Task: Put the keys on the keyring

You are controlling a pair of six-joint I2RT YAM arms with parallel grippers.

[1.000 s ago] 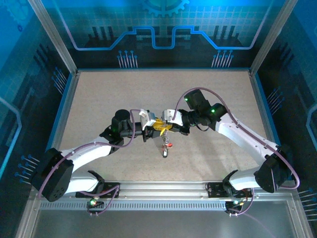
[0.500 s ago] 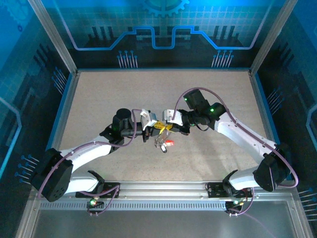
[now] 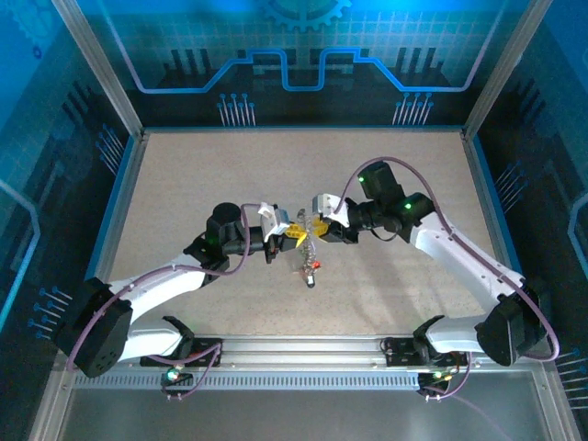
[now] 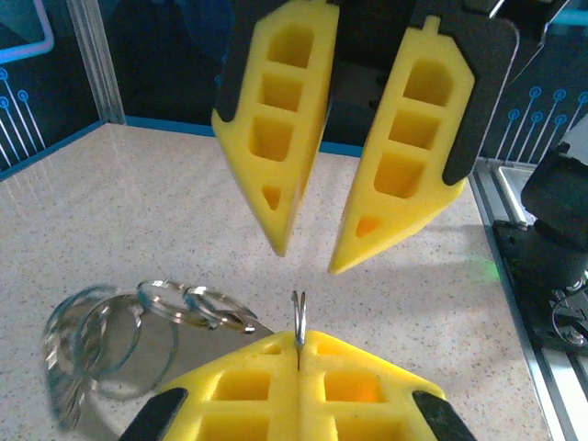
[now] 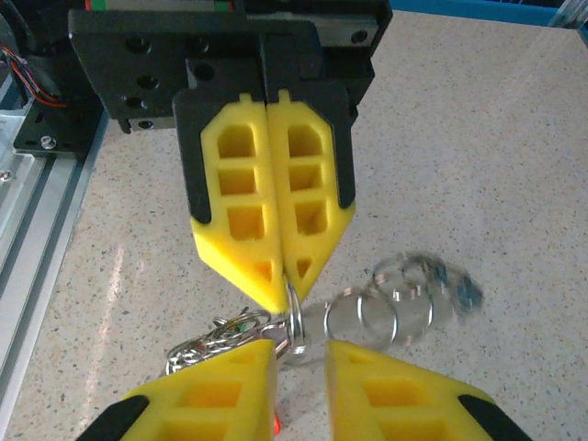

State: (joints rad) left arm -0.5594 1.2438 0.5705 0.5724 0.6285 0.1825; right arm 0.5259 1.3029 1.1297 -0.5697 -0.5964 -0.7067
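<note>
**Left gripper (image 4: 299,344) clamped on the keyring (image 4: 298,317), with the right gripper (image 4: 308,259) parted just above it.**
The left pads are pressed together on the thin hoop and hold it edge-up, its rim standing proud of the fingertips, probably to give the other arm a steady target. The right fingers meet them tip to tip with a gap between, straddling the rim without visibly pinching it. In the right wrist view, blurred small rings (image 5: 395,308) hang to one side of the left fingertips and the keys (image 5: 216,338) to the other. Whether any key is already threaded on the hoop cannot be told.
</note>
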